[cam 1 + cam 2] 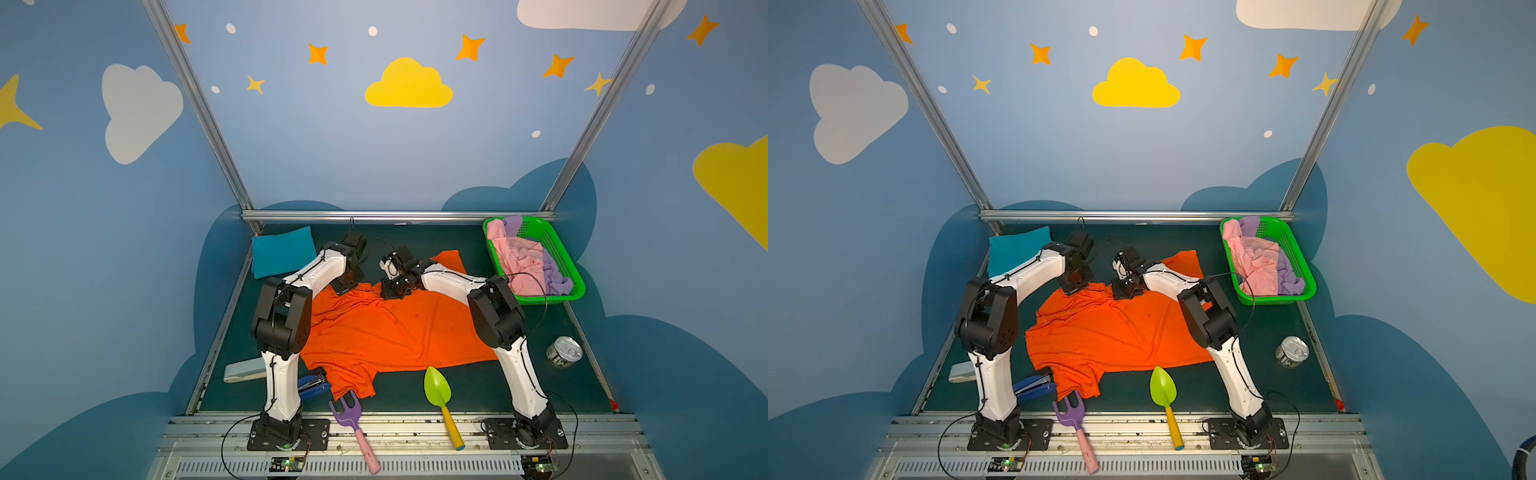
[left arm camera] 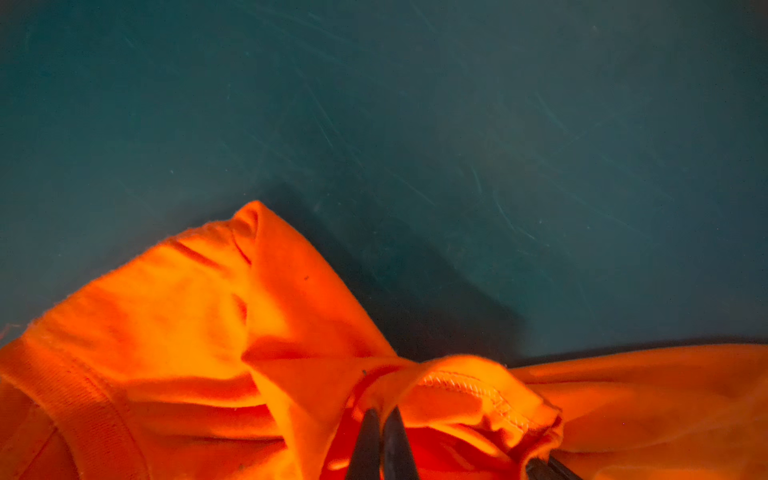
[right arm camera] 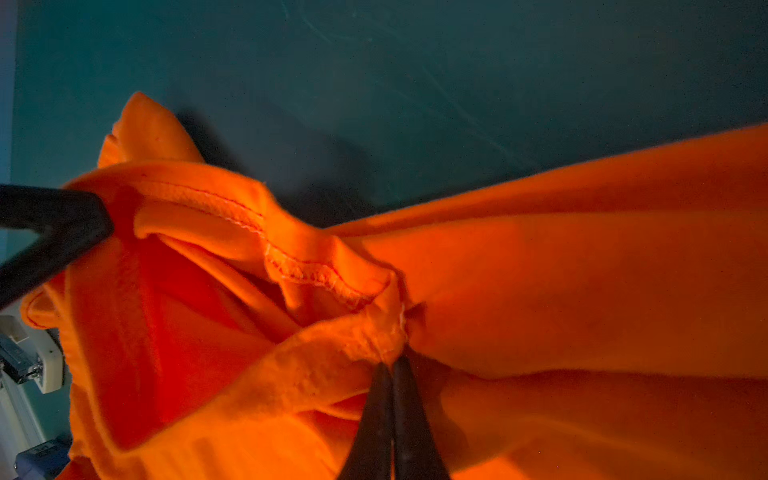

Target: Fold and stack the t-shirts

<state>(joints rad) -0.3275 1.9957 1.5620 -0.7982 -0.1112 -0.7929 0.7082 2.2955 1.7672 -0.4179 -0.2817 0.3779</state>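
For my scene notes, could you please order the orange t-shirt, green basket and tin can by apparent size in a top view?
Largest to smallest:
1. orange t-shirt
2. green basket
3. tin can
The gaps are clear.

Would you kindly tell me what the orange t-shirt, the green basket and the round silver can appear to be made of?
Bright orange t-shirt: soft matte knit cloth, likely cotton; it creases and shows stitched hems.
Green mesh basket: moulded plastic, slightly glossy, judging by its perforated walls.
Round silver can: metal, probably; its lid gleams.

Top views overlook the whole table (image 1: 473, 386) — both wrist views close on orange t-shirt (image 2: 166, 332).
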